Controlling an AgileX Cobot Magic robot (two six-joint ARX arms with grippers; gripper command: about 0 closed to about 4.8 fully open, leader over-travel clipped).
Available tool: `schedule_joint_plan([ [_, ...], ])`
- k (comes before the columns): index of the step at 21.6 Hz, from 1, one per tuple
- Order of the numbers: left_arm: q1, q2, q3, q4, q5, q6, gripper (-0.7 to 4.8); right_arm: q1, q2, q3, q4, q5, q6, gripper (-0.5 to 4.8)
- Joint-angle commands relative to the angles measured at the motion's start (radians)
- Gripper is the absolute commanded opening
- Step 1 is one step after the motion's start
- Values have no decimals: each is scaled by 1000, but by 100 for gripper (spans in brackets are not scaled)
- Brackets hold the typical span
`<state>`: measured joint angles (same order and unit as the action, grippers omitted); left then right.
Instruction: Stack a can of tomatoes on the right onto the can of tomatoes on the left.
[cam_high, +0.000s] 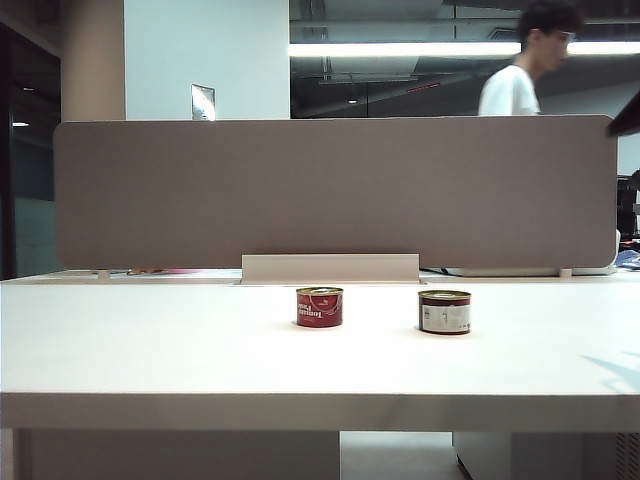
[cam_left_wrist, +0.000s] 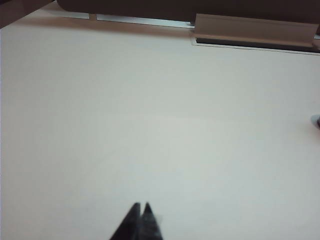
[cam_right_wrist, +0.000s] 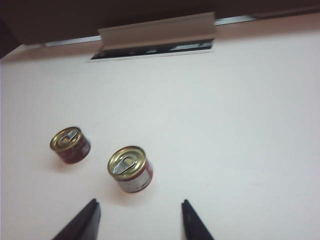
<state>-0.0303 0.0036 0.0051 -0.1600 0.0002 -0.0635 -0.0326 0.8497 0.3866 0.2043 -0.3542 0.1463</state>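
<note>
Tin: two cans (cam_high: 319, 306) (cam_high: 444, 311), two pincers (cam_left_wrist: 140, 212) (cam_right_wrist: 138, 212).

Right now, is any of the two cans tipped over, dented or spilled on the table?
Nothing stands out. The left tomato can and the right tomato can both stand upright and apart on the white table, lids shut, no spill. The right gripper is moving, still well away from the right can, with jaws apart; the left gripper has its jaws together over bare table.

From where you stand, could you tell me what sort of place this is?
Probably an open office: a white desk with a grey divider panel, ceiling strip lights, and a person walking behind.
</note>
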Motion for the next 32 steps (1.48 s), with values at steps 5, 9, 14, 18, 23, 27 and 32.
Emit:
schedule_joint_plan([
  [5, 1, 0, 3, 29, 4, 3, -6, 110, 219, 11, 106, -17, -103, 344],
  [9, 1, 0, 3, 30, 4, 3, -6, 182, 364, 111, 29, 4, -109, 348],
  [14, 1, 0, 3, 31, 4, 3, -6, 219, 478, 248, -51, 58, -177, 348],
  [18, 1, 0, 3, 31, 4, 4, -6, 222, 587, 354, -71, 74, -178, 356],
  [23, 1, 0, 3, 32, 4, 3, -6, 250, 701, 536, -280, 116, -208, 446],
  [27, 1, 0, 3, 35, 4, 3, -6, 258, 777, 652, -393, 141, -228, 446],
  [32, 1, 0, 3, 37, 4, 3, -6, 277, 863, 760, -497, 158, -230, 446],
])
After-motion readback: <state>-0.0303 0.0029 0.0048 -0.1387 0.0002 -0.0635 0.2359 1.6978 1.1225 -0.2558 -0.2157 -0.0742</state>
